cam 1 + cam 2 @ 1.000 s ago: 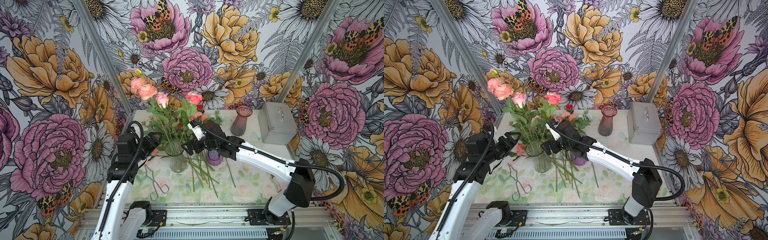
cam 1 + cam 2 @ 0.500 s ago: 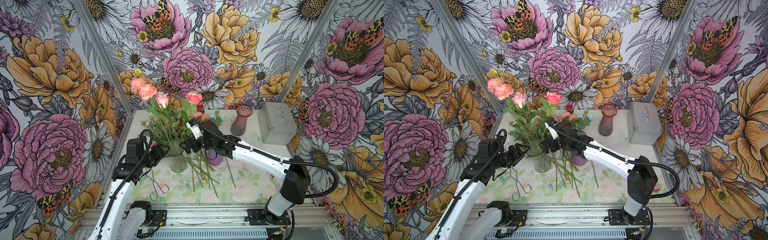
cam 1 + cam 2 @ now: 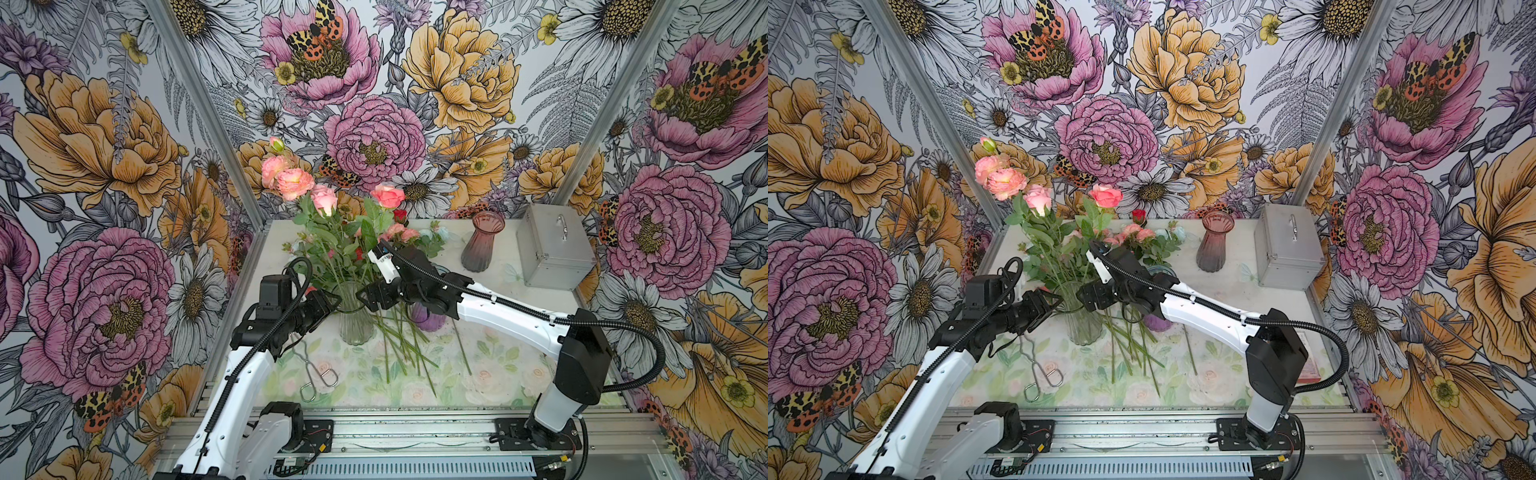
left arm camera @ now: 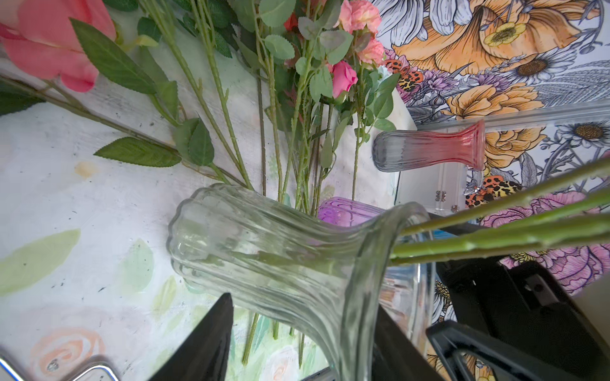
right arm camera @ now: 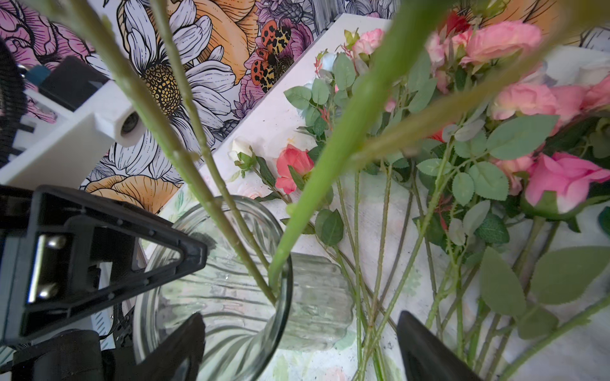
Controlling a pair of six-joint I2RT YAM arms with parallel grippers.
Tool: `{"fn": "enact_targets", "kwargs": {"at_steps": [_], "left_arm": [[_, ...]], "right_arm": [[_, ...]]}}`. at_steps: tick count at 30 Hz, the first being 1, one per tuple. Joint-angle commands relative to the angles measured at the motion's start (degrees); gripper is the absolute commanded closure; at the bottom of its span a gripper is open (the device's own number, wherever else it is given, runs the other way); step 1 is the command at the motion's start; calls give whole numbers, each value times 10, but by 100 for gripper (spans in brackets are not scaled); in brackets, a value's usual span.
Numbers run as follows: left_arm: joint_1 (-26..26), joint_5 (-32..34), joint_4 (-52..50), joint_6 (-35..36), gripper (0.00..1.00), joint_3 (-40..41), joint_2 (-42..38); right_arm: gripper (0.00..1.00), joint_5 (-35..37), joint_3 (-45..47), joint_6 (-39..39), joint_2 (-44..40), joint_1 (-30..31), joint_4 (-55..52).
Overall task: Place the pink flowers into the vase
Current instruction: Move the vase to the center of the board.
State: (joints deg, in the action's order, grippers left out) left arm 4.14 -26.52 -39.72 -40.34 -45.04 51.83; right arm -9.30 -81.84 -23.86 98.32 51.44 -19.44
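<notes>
Left wrist: left gripper straddles vase neck, pink flowers inside.

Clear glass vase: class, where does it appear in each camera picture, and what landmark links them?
Top views: clear glass vase, middle of the table.
Left wrist: lower centre, sideways in the picture.
Right wrist: lower left, mouth facing the camera.
Shared landmark: green stems in its mouth.

Left end effector half-spread, right end effector spread wide, facing inward
</notes>
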Motion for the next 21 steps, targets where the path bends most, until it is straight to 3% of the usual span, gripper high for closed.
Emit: {"fn": "enact_targets", "kwargs": {"at_steps": [1, 15, 21], "left_arm": [[8, 5, -3, 22, 46, -27, 9], [31, 38, -42, 78, 59, -73, 61], [35, 54, -60, 99, 69, -101, 75]], "right_arm": [[13, -5, -17, -11, 14, 6, 5], [28, 2, -37, -28, 40, 8, 5], [35, -7, -53, -38, 55, 11, 5]]}}
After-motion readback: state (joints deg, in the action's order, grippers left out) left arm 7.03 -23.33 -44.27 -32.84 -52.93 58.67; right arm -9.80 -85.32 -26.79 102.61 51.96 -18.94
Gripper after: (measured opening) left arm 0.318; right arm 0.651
